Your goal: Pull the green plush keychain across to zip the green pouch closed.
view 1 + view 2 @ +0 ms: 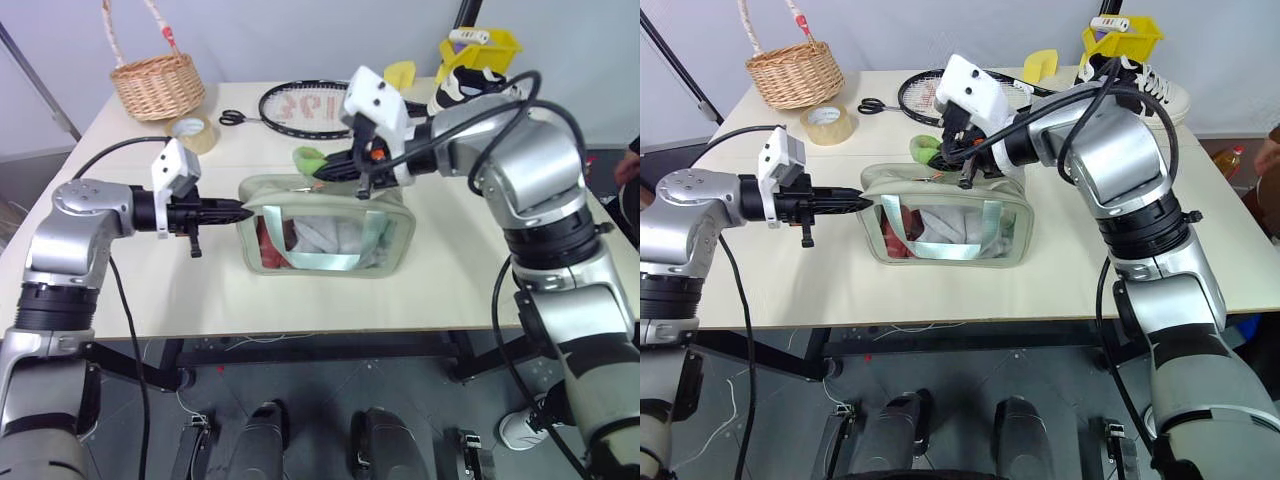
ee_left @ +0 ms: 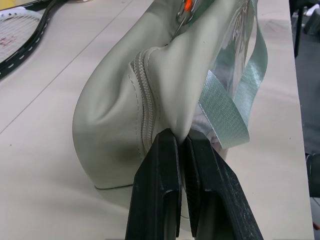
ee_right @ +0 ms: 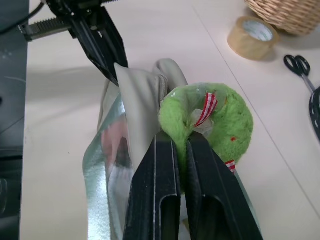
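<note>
The green pouch (image 1: pixel 330 238) stands at the middle of the table, its clear window and mint strap facing me. My left gripper (image 1: pixel 243 211) is shut on a fold of fabric at the pouch's left end (image 2: pixel 150 90), beside the zipper seam. The green plush keychain (image 3: pixel 225 120), a fuzzy lime ring with a red-checked ribbon, sits over the pouch's top rear edge (image 1: pixel 308 158). My right gripper (image 3: pixel 182 142) is shut on the plush's rim, reaching in from the right above the pouch (image 1: pixel 325 172).
At the back of the table lie a wicker basket (image 1: pixel 158 85), a tape roll (image 1: pixel 193 132), scissors (image 1: pixel 235 117) and a racket (image 1: pixel 305 105). A shoe (image 1: pixel 470 85) and a yellow bin (image 1: pixel 480 45) stand at the back right. A person's arm (image 1: pixel 628 165) shows at the right edge.
</note>
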Robot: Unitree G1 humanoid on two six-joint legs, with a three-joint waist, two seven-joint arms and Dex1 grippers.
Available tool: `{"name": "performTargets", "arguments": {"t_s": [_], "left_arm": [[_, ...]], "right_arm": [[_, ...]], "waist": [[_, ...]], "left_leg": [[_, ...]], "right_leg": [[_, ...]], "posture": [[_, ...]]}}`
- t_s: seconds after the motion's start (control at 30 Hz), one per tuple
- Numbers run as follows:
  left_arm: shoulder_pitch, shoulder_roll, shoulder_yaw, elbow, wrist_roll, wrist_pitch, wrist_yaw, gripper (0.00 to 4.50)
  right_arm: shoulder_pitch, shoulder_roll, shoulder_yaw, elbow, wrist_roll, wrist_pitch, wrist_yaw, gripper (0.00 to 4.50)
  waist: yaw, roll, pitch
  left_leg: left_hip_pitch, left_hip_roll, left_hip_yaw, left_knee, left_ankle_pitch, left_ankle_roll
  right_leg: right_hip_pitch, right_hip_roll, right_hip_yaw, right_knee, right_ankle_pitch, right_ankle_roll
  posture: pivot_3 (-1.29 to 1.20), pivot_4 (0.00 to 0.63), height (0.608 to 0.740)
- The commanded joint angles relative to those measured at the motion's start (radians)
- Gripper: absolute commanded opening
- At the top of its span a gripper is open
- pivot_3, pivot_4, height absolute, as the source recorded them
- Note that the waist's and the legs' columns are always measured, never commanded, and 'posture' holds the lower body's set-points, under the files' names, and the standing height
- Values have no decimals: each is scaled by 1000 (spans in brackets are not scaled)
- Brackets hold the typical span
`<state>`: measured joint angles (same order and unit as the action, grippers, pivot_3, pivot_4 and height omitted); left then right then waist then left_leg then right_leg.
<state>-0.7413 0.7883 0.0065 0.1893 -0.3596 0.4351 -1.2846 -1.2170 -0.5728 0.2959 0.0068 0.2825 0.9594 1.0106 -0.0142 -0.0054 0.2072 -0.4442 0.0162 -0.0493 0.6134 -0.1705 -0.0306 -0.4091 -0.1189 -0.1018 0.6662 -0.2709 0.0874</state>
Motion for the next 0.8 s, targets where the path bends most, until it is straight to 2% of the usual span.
{"name": "performTargets", "arguments": {"t_s": [0.03, 0.2, 0.33, 0.43, 0.63, 0.8], "left_arm": [[-16, 17, 10, 5, 8, -23, -2, 0], [-11, 22, 19, 16, 7, -27, 6, 0], [8, 30, 31, 6, 0, -21, 16, 0], [23, 34, 40, -10, -11, -8, 22, 0], [40, 41, 48, -35, -32, 10, 40, 0], [52, 45, 56, -60, -50, 30, 56, 0]], "right_arm": [[-17, -32, -96, 30, -6, 40, -68, 14], [47, -210, -155, 111, -83, 14, -137, 14], [171, -406, -198, 124, -143, -34, -154, 14], [268, -505, -197, 131, -196, -71, -181, 14], [472, -508, -114, -35, -205, -110, -168, 14], [581, -373, -9, -158, -240, -95, -231, 14]], "waist": [[1, 0, 0], [10, 0, 0], [6, 0, 0], [-8, 1, 0], [-21, 1, 0], [-29, 0, 0]], "left_leg": [[0, 0, 0, 0, 0, 0], [0, 0, 0, 0, 0, 0], [-1, 0, 1, 0, 0, 0], [1, 0, 4, -2, 0, 0], [2, 1, 8, -2, 0, 1], [2, 2, 9, -1, 0, 1]], "right_leg": [[0, 0, 0, 0, 0, 0], [0, 0, 0, -1, 0, 0], [0, 0, 0, -2, 0, 0], [-1, 0, 4, -1, 0, 0], [-2, 0, 6, -1, 0, 0], [-2, 0, 8, -1, 0, 0]], "posture": [[0, 150, 738], [0, 150, 738], [0, 150, 738], [0, 150, 738], [0, 150, 738], [0, 150, 738]]}}
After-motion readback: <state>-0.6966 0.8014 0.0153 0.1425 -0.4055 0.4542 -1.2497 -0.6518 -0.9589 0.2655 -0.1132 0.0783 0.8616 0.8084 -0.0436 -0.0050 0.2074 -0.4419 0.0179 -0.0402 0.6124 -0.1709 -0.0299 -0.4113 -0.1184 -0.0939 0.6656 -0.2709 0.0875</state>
